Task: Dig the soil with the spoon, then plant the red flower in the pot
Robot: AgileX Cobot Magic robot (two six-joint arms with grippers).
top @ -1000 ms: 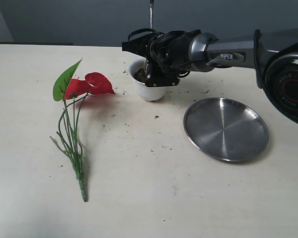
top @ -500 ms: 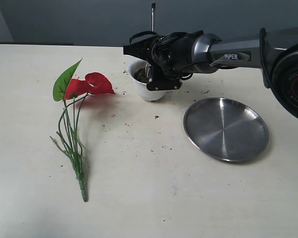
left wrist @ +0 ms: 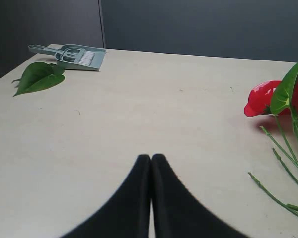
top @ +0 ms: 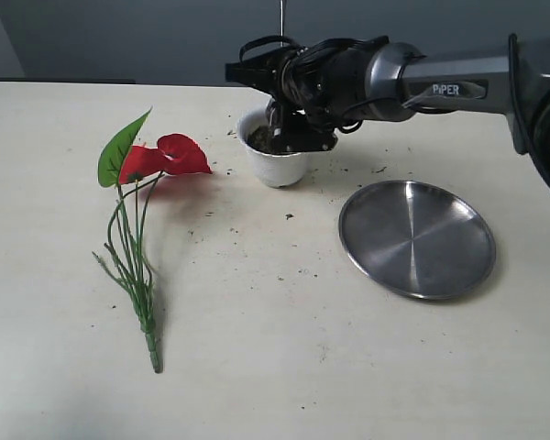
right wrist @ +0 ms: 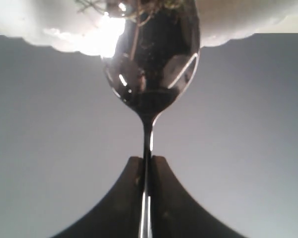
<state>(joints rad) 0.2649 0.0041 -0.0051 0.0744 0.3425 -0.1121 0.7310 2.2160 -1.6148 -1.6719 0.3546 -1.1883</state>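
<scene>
Over the pot [top: 277, 168], the spoon [right wrist: 151, 84] is clamped by its handle in the right gripper [right wrist: 147, 162], with the bowl tipped down into the soil [top: 258, 139]. Left of the pot, the red flower [top: 168, 156] is laid flat on the table [top: 257, 348]. The left gripper [left wrist: 151, 159] is pressed together with nothing between.

The small white pot [top: 277, 170] with a scalloped rim stands upright; dark, crumbly soil [top: 259, 139] fills its mouth; the silver spoon [right wrist: 151, 64] stands nearly upright, bowl tip down in that soil, its thin handle pinched in the right gripper [right wrist: 146, 159]; the red flower [top: 170, 156] lies flat, left of the pot in the exterior view and apart from it, green leaf beside the glossy blooms, long stems trailing toward the camera.
</scene>
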